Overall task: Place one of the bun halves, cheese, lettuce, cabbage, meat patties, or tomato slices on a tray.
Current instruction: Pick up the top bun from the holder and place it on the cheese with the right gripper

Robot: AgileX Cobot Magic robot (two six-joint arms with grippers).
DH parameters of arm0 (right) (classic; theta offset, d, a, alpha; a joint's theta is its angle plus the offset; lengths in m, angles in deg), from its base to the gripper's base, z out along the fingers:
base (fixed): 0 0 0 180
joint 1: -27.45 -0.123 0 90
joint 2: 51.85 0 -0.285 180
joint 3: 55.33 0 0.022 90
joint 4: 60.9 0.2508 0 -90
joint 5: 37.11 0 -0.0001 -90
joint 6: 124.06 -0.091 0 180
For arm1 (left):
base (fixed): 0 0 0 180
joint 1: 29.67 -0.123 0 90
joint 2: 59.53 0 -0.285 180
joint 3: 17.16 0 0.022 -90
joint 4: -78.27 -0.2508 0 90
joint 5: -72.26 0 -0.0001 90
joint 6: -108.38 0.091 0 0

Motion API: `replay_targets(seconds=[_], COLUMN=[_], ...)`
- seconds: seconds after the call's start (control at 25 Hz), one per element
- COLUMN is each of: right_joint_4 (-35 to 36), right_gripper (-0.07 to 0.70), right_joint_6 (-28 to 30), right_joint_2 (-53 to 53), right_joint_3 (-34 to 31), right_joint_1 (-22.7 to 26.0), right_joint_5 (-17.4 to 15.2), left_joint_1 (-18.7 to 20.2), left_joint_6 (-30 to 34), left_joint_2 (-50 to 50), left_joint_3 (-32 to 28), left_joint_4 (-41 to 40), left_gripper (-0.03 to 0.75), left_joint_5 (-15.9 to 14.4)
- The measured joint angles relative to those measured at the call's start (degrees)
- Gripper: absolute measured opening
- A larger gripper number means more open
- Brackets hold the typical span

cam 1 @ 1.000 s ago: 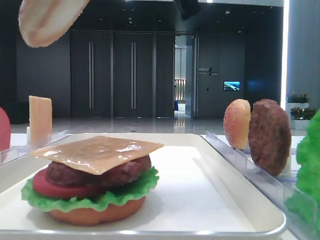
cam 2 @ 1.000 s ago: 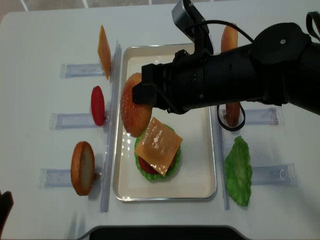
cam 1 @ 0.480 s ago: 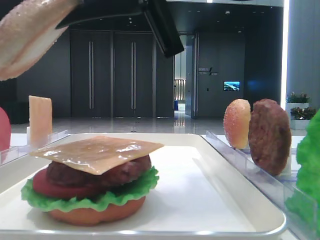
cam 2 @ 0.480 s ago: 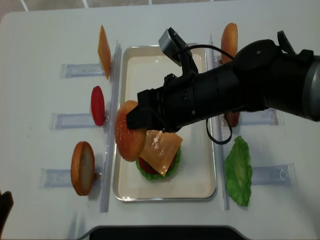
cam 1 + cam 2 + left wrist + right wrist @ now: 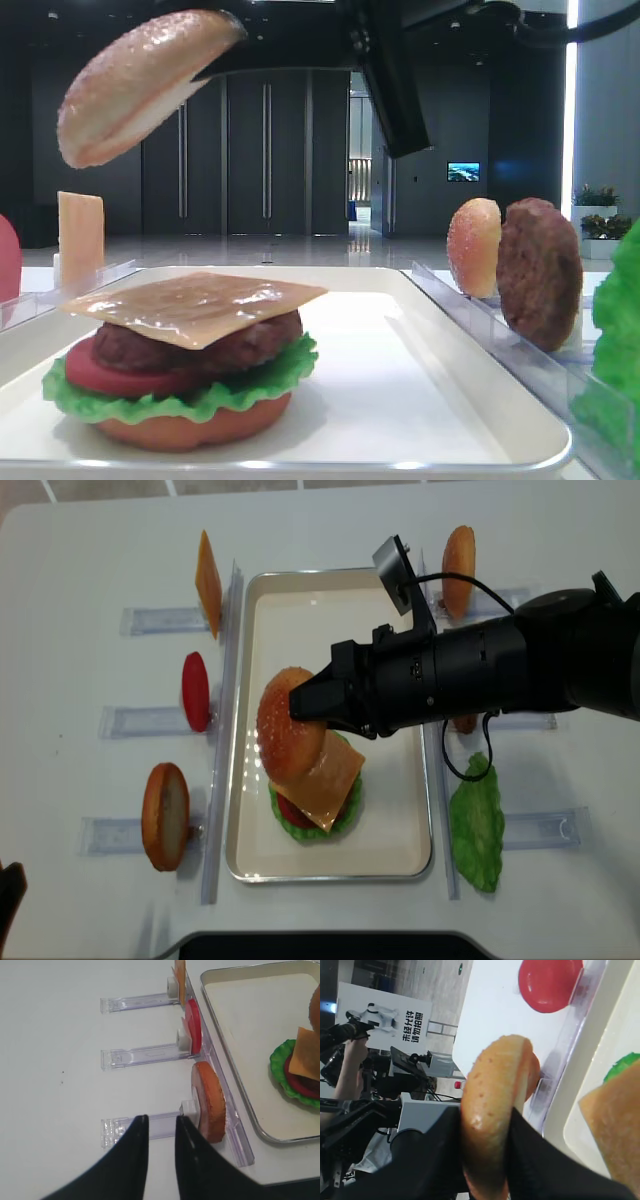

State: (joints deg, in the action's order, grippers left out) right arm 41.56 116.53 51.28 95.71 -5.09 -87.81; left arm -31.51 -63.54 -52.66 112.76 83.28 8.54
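Note:
My right gripper is shut on the edge of the domed, speckled bun top, its black fingers pressing both faces of the bun top. The bun top hangs tilted above the left part of a stack on the white tray. That stack has a cheese slice on top of a patty, tomato, lettuce and a bun bottom. My left gripper hovers over a clear rack at the table's left, its fingers a little apart with nothing between them.
Clear racks flank the tray. The left ones hold a cheese slice, a tomato slice and a flat bun half. On the right are a small bun half, a patty and a lettuce leaf.
The right arm has carried the bun top from the tray's left rim rightward, over the stack. The left gripper and the stack look unchanged.

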Motion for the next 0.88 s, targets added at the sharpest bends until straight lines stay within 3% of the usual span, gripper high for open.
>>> replay_targets(seconds=[0.16, 0.44, 0.88], right_joint_4=[0.5, 0.6, 0.7], right_gripper=[0.195, 0.195, 0.195], right_joint_6=[2.9, 3.7, 3.3], right_joint_2=[0.0, 0.1, 0.1], right_joint_3=[-0.8, -0.8, -1.0], right_joint_1=[0.1, 0.1, -0.5], right_joint_5=[0.8, 5.2, 5.9], left_joint_1=[0.0, 0.0, 0.0], left_joint_6=[0.0, 0.0, 0.0], left_joint_2=[0.0, 0.0, 0.0], left_joint_3=[0.0, 0.0, 0.0], left_joint_4=[0.0, 0.0, 0.0], left_gripper=[0.140, 0.140, 0.140], left_joint_5=[0.0, 0.0, 0.0])
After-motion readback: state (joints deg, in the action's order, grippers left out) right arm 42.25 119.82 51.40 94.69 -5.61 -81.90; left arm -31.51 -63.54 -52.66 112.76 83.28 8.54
